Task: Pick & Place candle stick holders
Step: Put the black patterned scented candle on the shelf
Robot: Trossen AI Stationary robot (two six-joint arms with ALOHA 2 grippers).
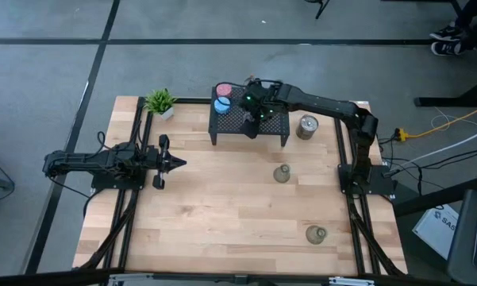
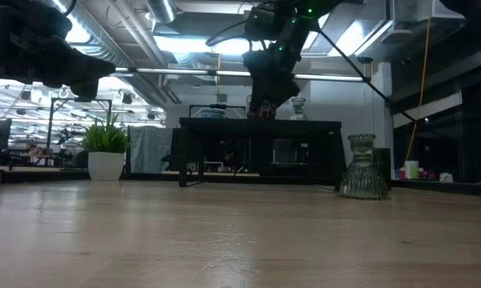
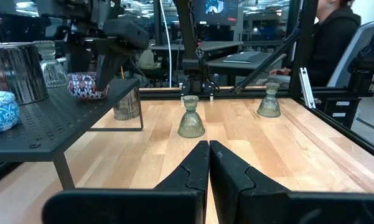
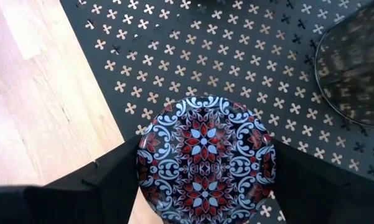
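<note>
A round candle stick holder (image 4: 205, 158) with a dark blue and red pattern sits between the fingers of my right gripper (image 1: 252, 117), over the black mesh rack (image 1: 274, 127) at the table's far side. On the rack stand pink (image 1: 224, 89), light blue (image 1: 222, 104), shiny silver (image 3: 12, 71) and clear glass (image 3: 53, 62) holders. Another silver holder (image 1: 306, 127) stands on the table right of the rack. Two olive glass holders (image 1: 282, 174) (image 1: 316, 234) stand on the wood. My left gripper (image 1: 175, 163) waits shut and level at the table's left. My right gripper has the patterned holder's round side wall (image 4: 142, 168) between its two opening fingers (image 4: 106, 186), one on each opposite side. The fingers come from above, slanting steeply down. The holder stays upright, top up, at the rack's top (image 3: 87, 85); whether its base rests there I cannot tell.
A small green potted plant (image 1: 160, 102) stands at the far left corner. The silver holder on the rack (image 4: 355, 68) is close beside the patterned one. A person (image 3: 336, 37) sits beyond the table. Bare wood lies across the table's middle and near side.
</note>
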